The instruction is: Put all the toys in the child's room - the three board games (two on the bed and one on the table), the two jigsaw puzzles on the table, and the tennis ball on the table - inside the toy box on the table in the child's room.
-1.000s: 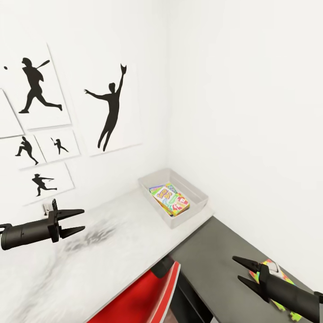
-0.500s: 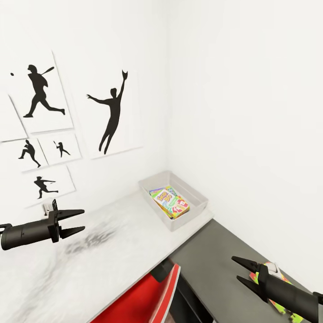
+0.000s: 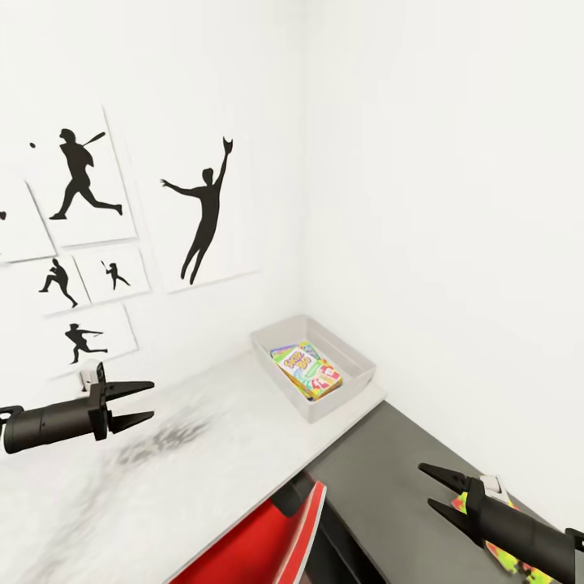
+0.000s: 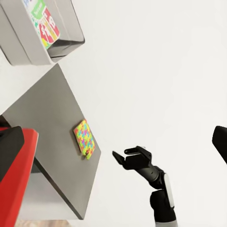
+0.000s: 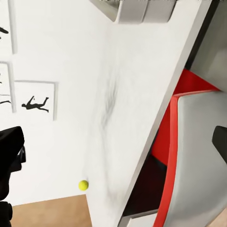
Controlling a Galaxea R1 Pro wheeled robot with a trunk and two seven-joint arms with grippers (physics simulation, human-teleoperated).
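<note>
While I hold both arms over the table [image 3: 203, 454], left gripper [image 3: 139, 403] and right gripper [image 3: 436, 489] stand spread, empty. Toy box [image 3: 357, 381] at the table's far corner holds a board game [image 3: 308, 367]. Jigsaw puzzle [image 4: 84, 139] lies on the adjoining dark unit [image 3: 389, 478]; tennis ball [image 5: 83, 185] on the table.

Head camera: high, facing down into the room corner over the table [image 3: 203, 454]. Wrist cameras: farther out, facing across the same table [image 5: 127, 94] edge.
</note>
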